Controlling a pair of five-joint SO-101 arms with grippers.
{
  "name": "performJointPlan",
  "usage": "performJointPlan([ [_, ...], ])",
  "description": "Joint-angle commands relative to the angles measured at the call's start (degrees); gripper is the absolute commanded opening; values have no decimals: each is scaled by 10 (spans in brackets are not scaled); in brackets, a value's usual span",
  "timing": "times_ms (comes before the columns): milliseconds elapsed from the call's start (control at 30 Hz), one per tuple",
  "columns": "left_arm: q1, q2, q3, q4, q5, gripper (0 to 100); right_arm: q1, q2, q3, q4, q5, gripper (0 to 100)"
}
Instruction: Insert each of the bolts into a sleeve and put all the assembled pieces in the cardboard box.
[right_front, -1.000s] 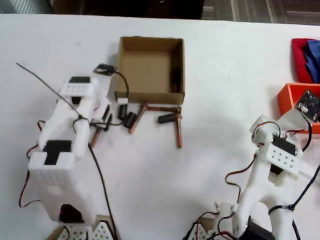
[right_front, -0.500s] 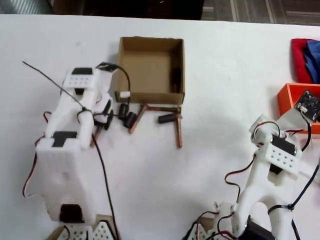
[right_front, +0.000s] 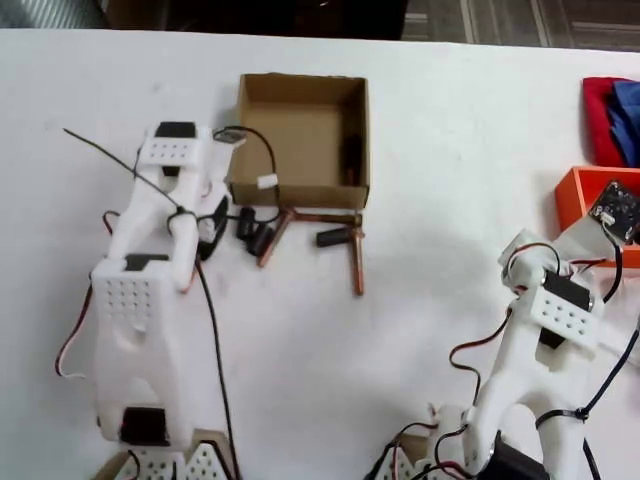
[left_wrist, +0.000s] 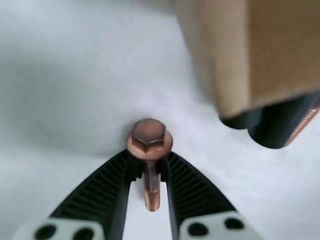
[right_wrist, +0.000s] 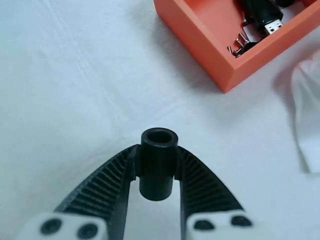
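Our left tool (left_wrist: 150, 162) has swung closer to the cardboard box (right_front: 300, 192) and clamps a copper bolt (left_wrist: 149, 141) near its corner; our right tool (right_wrist: 157, 167) pinches a black sleeve (right_wrist: 159, 150) over the table (right_front: 450, 150), near the orange tray (right_wrist: 192, 47).

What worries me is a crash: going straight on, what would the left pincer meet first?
Probably the bare table; the left pincer, shut on a bolt, points past the cardboard box, though depth is unclear.
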Motion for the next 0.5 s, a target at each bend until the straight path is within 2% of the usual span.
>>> performJointPlan([
  [0,23,-13,-30,-38,2,24,4,-4,-31,5,-5,23],
  [167,32,-15,-55,-47,2,24,4,-4,-31,5,-5,23],
  [400,24,-26,-168,69,5,24,-11,-73,-24,49,-4,23],
  [467,17,-64,-187,69,28,24,-32,-103,-4,51,-4,23],
])
